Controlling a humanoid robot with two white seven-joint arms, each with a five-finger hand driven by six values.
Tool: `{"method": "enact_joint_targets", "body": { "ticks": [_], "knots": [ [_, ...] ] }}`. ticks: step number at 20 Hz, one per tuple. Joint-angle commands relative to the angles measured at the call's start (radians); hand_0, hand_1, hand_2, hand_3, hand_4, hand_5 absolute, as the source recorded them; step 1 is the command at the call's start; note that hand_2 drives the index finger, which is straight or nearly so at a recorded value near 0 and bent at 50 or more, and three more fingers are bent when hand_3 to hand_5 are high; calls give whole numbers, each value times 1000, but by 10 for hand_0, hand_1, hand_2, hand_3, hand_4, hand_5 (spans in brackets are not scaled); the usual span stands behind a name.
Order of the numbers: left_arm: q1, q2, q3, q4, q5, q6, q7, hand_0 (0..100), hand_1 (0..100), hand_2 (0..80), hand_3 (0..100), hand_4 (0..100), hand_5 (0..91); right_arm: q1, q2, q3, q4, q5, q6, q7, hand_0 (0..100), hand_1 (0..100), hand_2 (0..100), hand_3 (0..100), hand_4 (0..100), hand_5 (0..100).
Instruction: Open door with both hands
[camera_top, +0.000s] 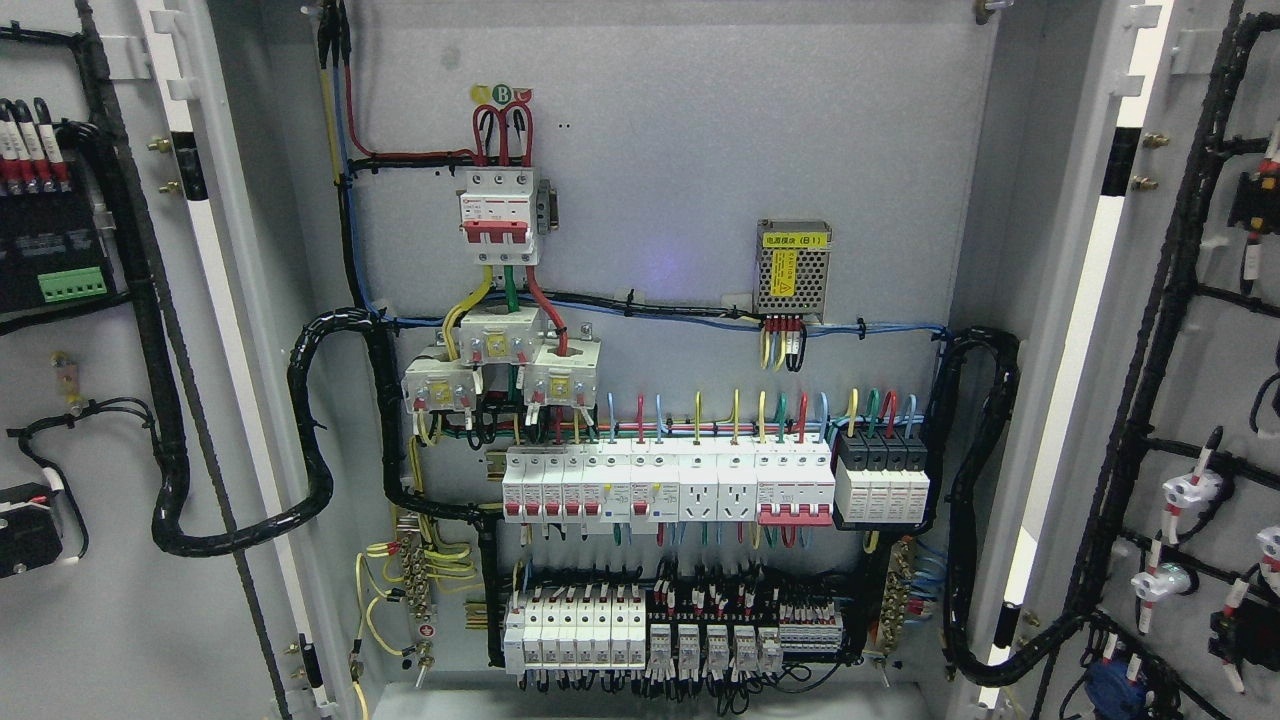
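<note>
Left door (110, 400): swung fully open at the left edge; its inner face shows toward me, carrying terminal blocks and a black harness.
Left loom (310, 440): thick black wire bundle looping from the left door across the hinge gap into the cabinet.
Cabinet (700, 150): interior fully exposed, straight ahead and far; grey back panel.
Main breaker (498, 215): upper left of the panel, red, yellow and green leads running below it.
Breaker row (668, 485): white modules across the middle; a second row sits nearer the bottom.
Power supply (792, 270): small mesh-cased unit, upper right of the panel.
Right loom (965, 500): black bundle running from the panel down to the right door.
Right door (1200, 400): swung fully open at the right edge, inner face with wiring and lamp backs showing.
My hands: neither is in view, so I cannot tell how my fingers stand or whether they grip anything.
Step in hand: judged from both doors standing wide, the opening itself appears complete.
Next move: likely none beyond keeping my arms clear of both looms; if more swing is wanted, I must first find each door edge again.
</note>
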Motion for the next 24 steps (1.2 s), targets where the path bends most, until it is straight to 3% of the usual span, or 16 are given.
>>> {"method": "enact_joint_targets", "body": {
  "ticks": [1,4,9,12,14,17,21,24],
  "knots": [
    [146,-10,-4,11,-67,32,-1,120,389,0,0,0,0,114,10,56,117,2,-2,4,120,389,0,0,0,0],
    [187,-39,2,79,-142,38,-3,120,389,0,0,0,0,133,13,80,225,2,-2,5,120,389,0,0,0,0],
    [233,-68,1,174,-176,47,-3,120,389,0,0,0,0,124,62,102,442,5,-2,7,120,389,0,0,0,0],
    [215,-70,-4,291,-177,114,-6,120,389,0,0,0,0,92,93,125,576,74,0,7,120,389,0,0,0,0],
    [152,-72,-11,398,-177,205,-4,120,389,0,0,0,0,50,142,122,692,142,1,5,120,389,0,0,0,0],
    [-39,-75,-54,657,-176,335,-4,120,389,0,0,0,0,-16,203,119,884,202,1,5,120,389,0,0,0,0],
    [-199,-114,-57,923,-182,345,-1,120,389,0,0,0,0,-111,287,108,1125,203,12,5,120,389,0,0,0,0],
    [-300,-145,-56,1101,-241,329,-3,120,389,0,0,0,0,-201,344,108,1332,203,14,4,120,389,0,0,0,0]
  ]
}}
